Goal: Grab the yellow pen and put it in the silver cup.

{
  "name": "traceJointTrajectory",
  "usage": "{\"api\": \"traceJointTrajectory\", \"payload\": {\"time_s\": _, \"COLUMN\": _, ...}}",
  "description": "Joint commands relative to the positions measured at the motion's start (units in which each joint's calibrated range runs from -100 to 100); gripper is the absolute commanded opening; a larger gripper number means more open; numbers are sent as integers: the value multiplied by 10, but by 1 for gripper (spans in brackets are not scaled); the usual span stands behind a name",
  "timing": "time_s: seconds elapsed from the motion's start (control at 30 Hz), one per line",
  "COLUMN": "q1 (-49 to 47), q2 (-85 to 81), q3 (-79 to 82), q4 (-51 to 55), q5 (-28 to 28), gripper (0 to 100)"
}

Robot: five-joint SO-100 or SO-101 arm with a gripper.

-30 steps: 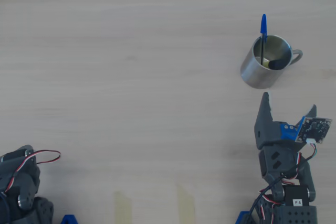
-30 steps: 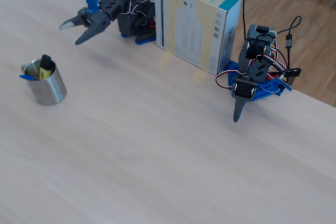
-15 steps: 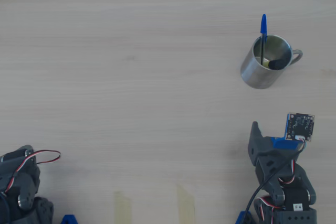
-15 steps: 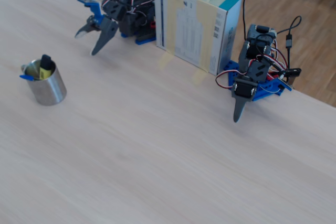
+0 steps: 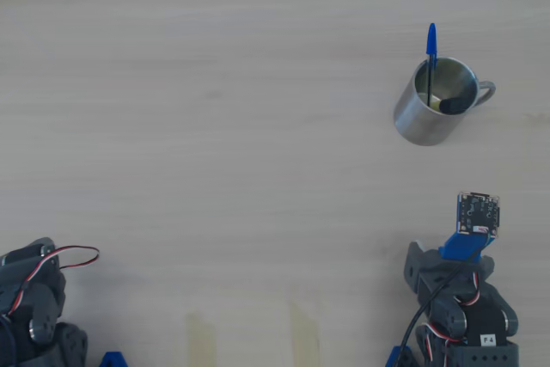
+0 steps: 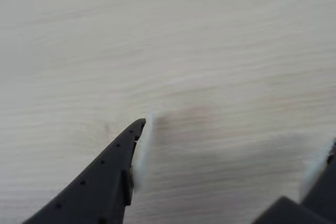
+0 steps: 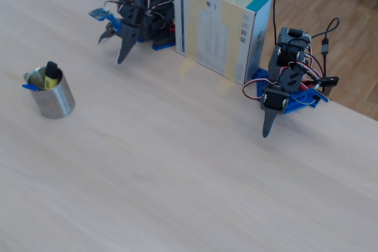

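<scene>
The pen (image 7: 51, 74) is in the cup (image 7: 55, 100), standing cap up and leaning on the rim in the fixed view, yellow barrel showing just under the black cap. From overhead you see the pen (image 5: 449, 102) down inside the cup (image 5: 425, 118), black end against the wall on the handle side, a sliver of yellow beside it. A thin blue pen (image 5: 431, 53) shares the cup, poking out past the rim, its blue cap well above it in the overhead view; in the fixed view only the blue cap (image 7: 29, 87) shows at the cup's left edge.

The gripper (image 6: 233, 142) is nowhere near any of this. The wrist view shows only bare pale wood under it: one dark finger (image 6: 113, 163) with a white pad comes up from the bottom left, the other peeks in at the bottom right corner, and there is a wide gap of table (image 6: 210, 51) between them, so the fingers are spread apart and carrying nothing.

In the fixed view the arm (image 7: 139, 13) sits folded at the far edge of the table, well apart from the cup, next to a blue and white box (image 7: 221, 33). A second arm (image 7: 286, 84) is parked on the box's other side
</scene>
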Motion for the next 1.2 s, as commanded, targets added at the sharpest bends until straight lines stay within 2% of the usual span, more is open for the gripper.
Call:
{"api": "traceJointTrajectory", "payload": {"time_s": 0.0, "q1": 1, "q2": -5, "q3": 4, "q4": 30, "q5": -2, "gripper": 44}}
{"api": "traceJointTrajectory", "payload": {"time_s": 0.13, "q1": 1, "q2": -5, "q3": 4, "q4": 65, "q5": -1, "gripper": 44}}
{"api": "traceJointTrajectory", "payload": {"time_s": 0.6, "q1": 1, "q2": -5, "q3": 4, "q4": 72, "q5": 15, "gripper": 43}}
{"api": "traceJointTrajectory", "payload": {"time_s": 0.97, "q1": 3, "q2": -1, "q3": 4, "q4": 71, "q5": 12, "gripper": 20}}
{"api": "traceJointTrajectory", "payload": {"time_s": 1.17, "q1": 3, "q2": -1, "q3": 4, "q4": 71, "q5": 11, "gripper": 4}}
